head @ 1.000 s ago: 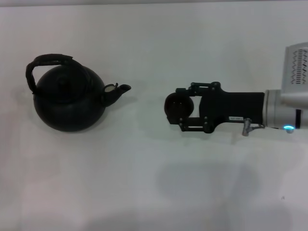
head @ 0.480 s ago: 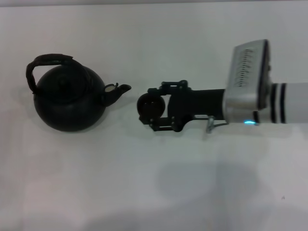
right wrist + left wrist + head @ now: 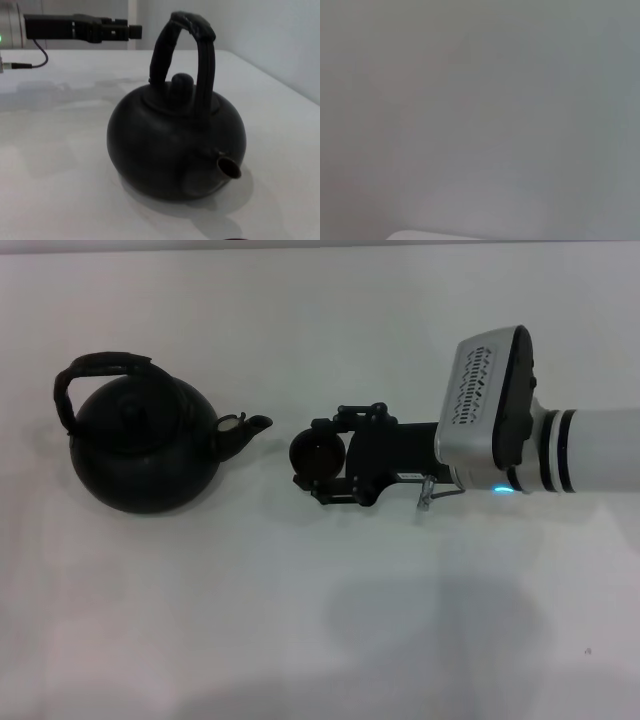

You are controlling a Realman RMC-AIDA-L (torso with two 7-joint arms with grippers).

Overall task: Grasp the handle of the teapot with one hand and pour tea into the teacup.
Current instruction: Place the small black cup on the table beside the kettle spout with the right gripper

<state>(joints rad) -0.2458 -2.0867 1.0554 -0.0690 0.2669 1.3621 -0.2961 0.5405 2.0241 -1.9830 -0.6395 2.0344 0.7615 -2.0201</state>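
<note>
The black teapot (image 3: 145,445) stands on the white table at the left, its stubby spout (image 3: 255,424) pointing right. The arched, wrapped handle (image 3: 100,365) stands up over its knobbed lid. In the right wrist view the teapot (image 3: 175,142) fills the middle, handle (image 3: 202,60) upright and spout (image 3: 229,167) toward the camera. My right gripper (image 3: 318,458) reaches in from the right and is shut on the small dark teacup (image 3: 318,453), held just right of the spout with a small gap. My left gripper (image 3: 134,31) shows far beyond the teapot, parked.
The white table (image 3: 300,620) spreads all around the teapot. My right arm's silver wrist housing (image 3: 490,410) hangs over the right side of the table. The left wrist view shows only a blank grey surface (image 3: 480,120).
My right gripper has carried the teacup left, from mid-table to just beside the spout, then stayed there. The wrist housing has come further into view. The teapot has not moved.
</note>
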